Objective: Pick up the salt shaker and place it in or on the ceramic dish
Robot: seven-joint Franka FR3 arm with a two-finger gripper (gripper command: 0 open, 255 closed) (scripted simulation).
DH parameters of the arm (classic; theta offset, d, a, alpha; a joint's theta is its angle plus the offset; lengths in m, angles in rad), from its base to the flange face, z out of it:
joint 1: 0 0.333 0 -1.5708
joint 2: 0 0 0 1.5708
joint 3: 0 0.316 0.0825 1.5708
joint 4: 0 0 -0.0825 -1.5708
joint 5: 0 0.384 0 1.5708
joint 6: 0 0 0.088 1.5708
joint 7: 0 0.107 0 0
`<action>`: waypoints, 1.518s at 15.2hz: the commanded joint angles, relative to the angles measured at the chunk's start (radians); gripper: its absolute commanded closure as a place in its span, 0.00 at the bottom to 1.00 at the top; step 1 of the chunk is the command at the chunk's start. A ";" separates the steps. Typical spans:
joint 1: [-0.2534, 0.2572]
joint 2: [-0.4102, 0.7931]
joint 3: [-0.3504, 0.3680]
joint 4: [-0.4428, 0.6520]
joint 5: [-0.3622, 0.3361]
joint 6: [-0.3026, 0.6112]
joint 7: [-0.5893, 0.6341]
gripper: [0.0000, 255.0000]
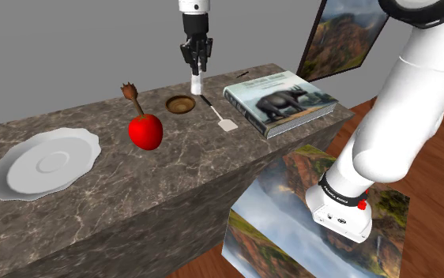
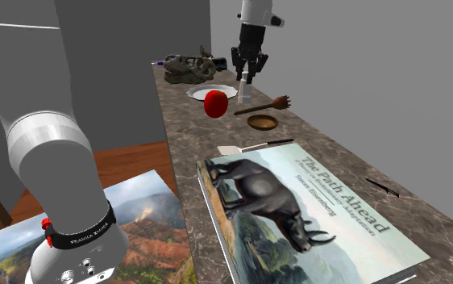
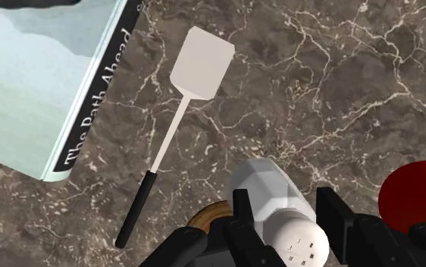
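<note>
On a dark marbled tabletop (image 1: 173, 185) in a grey-walled room, the white arm (image 1: 406, 110) reaches from its stand over the far edge of the work surface. The largest thing there is a hardback book (image 1: 280, 101) with a rhinoceros on its cover, lying flat at the shoulder view's right. Well apart from it, at that view's left end, sits the white dish (image 1: 45, 162) with a wavy rim; nothing lies in it. Between the two stand a red apple (image 1: 145, 131), a white spatula (image 1: 217, 115) with a black handle, and a small wooden bowl (image 1: 181, 104).

Above that bowl hangs the black hand (image 1: 196, 69), its two fingers (image 3: 242, 216) pinching the white salt shaker (image 1: 196, 84) from either side. The shaker hangs upright below the hand and appears clear of the surface, with the bowl's rim showing beneath it in the wrist view.

The pick-up therefore looks done. What remains, by this evidence, is the carry: across the tabletop, past the apple, to the dish at the far end, then a lowering and release. The apple stands nearest the likely path and is the thing to clear.
</note>
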 commanded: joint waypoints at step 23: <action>0.000 0.395 -0.005 0.381 -0.014 0.012 -0.005 1.00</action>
